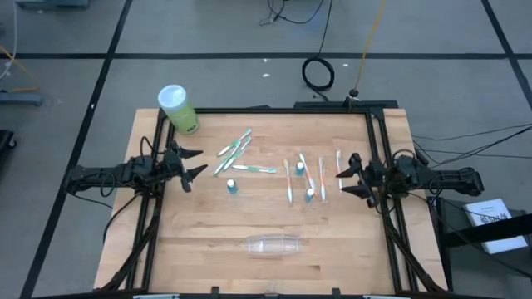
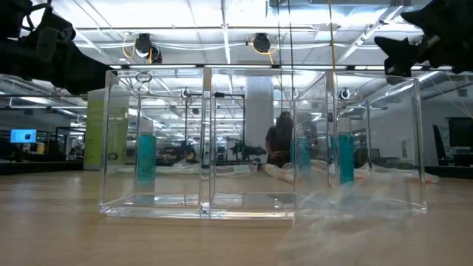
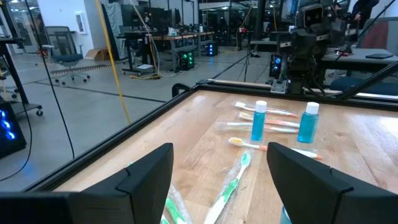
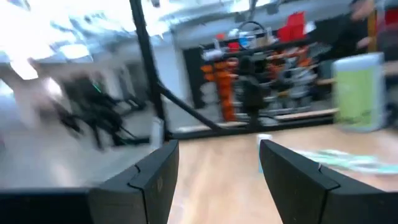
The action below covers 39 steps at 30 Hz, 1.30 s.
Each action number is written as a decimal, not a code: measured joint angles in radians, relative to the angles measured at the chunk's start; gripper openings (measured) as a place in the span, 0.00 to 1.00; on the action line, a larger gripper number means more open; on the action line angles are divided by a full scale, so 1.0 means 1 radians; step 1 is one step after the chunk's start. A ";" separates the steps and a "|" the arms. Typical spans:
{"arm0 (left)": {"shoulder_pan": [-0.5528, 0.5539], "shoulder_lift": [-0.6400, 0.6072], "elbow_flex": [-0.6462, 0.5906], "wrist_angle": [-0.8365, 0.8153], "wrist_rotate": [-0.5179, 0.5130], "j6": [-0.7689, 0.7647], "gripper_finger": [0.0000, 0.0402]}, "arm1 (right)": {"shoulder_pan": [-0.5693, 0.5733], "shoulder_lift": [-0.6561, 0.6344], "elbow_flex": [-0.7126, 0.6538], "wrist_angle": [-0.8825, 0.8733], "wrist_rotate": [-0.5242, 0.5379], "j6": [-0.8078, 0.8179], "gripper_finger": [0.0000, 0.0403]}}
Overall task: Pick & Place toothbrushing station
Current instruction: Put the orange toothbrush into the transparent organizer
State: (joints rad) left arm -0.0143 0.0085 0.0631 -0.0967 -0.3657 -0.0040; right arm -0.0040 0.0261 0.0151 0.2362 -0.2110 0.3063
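Wooden table (image 1: pixel 199 241) w/ black frame fills centre of high view. Green canister w/ white lid (image 1: pixel 178 109) stands on its upper-left corner. Black cable coil (image 1: pixel 317 73) on grey floor above table, upper centre. White papers (image 1: pixel 492 221) at right edge, off table.

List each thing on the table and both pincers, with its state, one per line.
Left pincer: open, empty, hovering at the table's left.
Right pincer: open, empty, at the right.
Green toothbrushes: lying flat, loose.
Orange toothbrushes: lying flat.
Blue tubes: upright, capped.
Clear box: lying empty.
Green canister: upright, lidded.
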 joint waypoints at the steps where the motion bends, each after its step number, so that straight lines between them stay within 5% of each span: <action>1: 0.000 0.000 0.000 0.000 0.000 0.000 0.67 | 0.000 0.000 0.000 0.019 0.002 0.039 0.54; 5: 0.000 0.000 0.000 0.000 0.000 0.000 0.67 | 0.000 0.000 0.000 0.059 0.036 0.064 0.54; 16: 0.000 0.000 0.000 0.000 0.000 0.000 0.67 | 0.000 0.016 0.000 -0.006 0.460 0.047 0.54; 24: 0.000 0.000 0.000 0.000 0.000 0.000 0.67 | -0.007 0.309 0.143 -0.376 0.811 0.303 0.54; 28: 0.000 0.000 0.000 0.000 0.000 0.000 0.67 | -0.045 0.539 0.310 -0.553 0.798 0.450 0.54; 32: 0.000 0.000 0.000 0.000 0.000 0.000 0.67 | -0.073 0.756 0.459 -0.797 0.670 0.581 0.54; 39: 0.000 0.000 0.000 0.000 0.000 0.000 0.67 | -0.097 1.018 0.541 -0.843 0.601 0.686 0.54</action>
State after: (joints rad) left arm -0.0145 0.0082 0.0628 -0.0963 -0.3660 -0.0040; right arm -0.1006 1.0438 0.5564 -0.6065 0.3895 0.9919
